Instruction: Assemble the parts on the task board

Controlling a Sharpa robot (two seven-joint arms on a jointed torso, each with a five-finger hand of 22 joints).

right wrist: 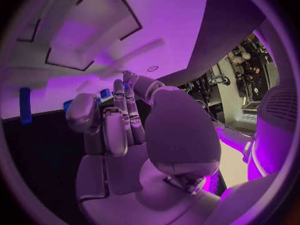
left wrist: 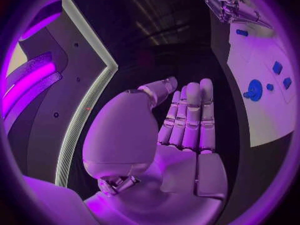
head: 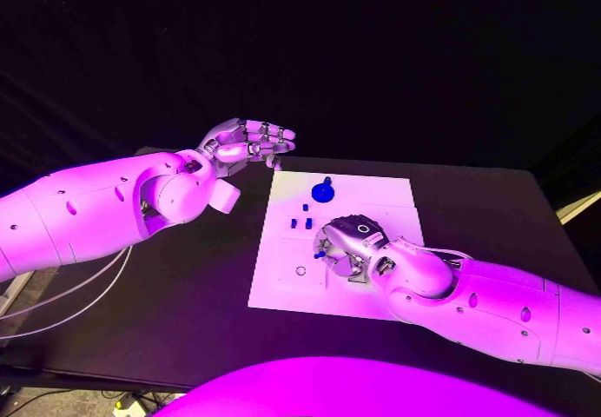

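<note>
Setting: a black table [head: 188, 295] under coloured light, with the white board [head: 376, 195] lying flat in its middle.

Left hand [head: 247, 142]: it hangs above the table just off the board's far left corner, apart from the board. In the head view its fingers curl inward; in the left wrist view the fingers [left wrist: 189, 117] stand side by side, lightly bent, the thumb beside them, the palm bare. It holds nothing.

Right hand [head: 354, 243]: it sits over the board's middle, palm down, fingers bent toward the surface. A small blue piece [head: 322, 255] shows at its fingertips above the board; the fingers pinch it. In the right wrist view the fingers [right wrist: 119, 122] stand close together over the white surface, with blue bits peeking out just past them.

Parts: a round blue knob [head: 323, 191] stands on the far part of the board, near its middle line. Two small blue blocks [head: 300, 223] lie side by side between the knob and the right hand, and a smaller blue peg [head: 305, 208] lies just beyond them.

Board markings: a small ring [head: 300, 270] shows on the near left part, beside the right hand.
</note>
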